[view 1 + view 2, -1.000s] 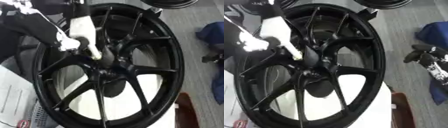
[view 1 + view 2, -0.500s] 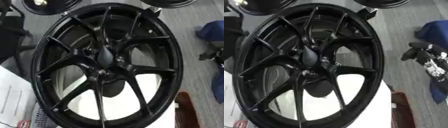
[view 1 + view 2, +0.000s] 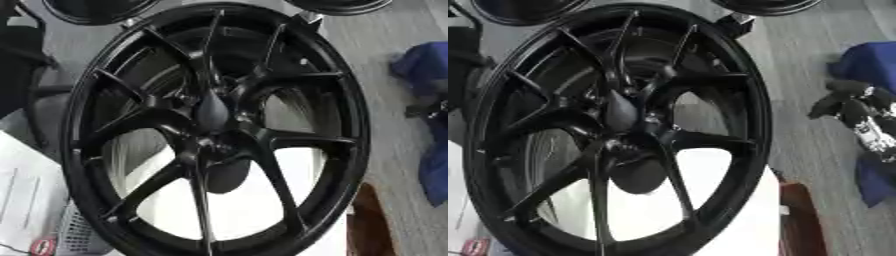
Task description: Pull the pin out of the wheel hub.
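The black alloy wheel (image 3: 219, 130) rests on the near white surface (image 3: 710, 210), its hub centre (image 3: 213, 111) facing up for reach (I see no pin there). The right hand (image 3: 852, 107) hangs well apart at the right; released or clenched, I cannot tell.

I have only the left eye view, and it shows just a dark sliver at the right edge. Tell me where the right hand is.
Observer: The right eye view shows the right hand in part. It is out to the right of the wheel, apart from its rim, over the grey floor.
Operator: Check it for the pin.
Observer: I cannot tell what it holds. The right eye view does show a pale, dark-marked stretch of the arm running down from the hand, across a blue thing on the floor.
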Robot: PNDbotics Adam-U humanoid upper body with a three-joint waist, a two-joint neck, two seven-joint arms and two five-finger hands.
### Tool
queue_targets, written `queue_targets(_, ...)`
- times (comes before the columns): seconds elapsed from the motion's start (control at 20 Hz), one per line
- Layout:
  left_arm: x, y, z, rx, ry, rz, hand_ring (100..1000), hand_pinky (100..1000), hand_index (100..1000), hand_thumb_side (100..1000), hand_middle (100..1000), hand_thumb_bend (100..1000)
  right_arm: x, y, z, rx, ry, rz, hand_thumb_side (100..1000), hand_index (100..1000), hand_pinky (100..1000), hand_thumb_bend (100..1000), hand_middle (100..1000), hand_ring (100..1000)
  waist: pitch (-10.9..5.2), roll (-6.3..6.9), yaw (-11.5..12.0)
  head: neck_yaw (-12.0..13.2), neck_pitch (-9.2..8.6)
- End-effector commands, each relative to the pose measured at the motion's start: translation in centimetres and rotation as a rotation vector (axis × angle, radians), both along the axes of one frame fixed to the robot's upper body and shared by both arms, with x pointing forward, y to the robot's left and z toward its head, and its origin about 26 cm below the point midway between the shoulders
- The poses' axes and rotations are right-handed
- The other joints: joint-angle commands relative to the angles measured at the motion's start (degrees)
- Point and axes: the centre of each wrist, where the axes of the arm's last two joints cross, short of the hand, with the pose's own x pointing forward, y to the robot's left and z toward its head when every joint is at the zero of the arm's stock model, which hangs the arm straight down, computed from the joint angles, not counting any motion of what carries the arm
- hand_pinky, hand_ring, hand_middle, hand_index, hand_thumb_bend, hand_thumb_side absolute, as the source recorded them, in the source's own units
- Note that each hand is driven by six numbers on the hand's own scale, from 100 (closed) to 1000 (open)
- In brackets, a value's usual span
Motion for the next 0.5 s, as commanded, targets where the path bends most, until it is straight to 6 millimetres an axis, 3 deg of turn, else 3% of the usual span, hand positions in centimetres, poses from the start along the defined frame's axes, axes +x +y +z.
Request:
queue_targets(0.05,-0.3,0.8,-0.4,-0.054,-0.053,0.002,813,779,842,726,704,345,-0.2,0.0,0.9,-0.004,-0.034,0.003,578,808,813,100,623,655,-0.85,-0.15,-0.07,0.41,-1.16)
queue_targets(0.2,-0.3,0.7,-1.6,-0.070,-0.072,-0.021,811,780,836,798,701,421,-0.2,0.1,0.8,-0.001,-0.033,0.004,583,808,812,100,622,655,-0.81,-0.35,-0.13,0.65,-1.19)
queue_targets(0.5,-0.3,-0.5,-1.6,-0.095,-0.130,-0.046,767,752,779,775,638,291,-0.2,0.2,0.8,-0.002,-0.031,0.010,581,809,813,100,623,655,-0.86,-0.51,-0.20,0.95,-1.20)
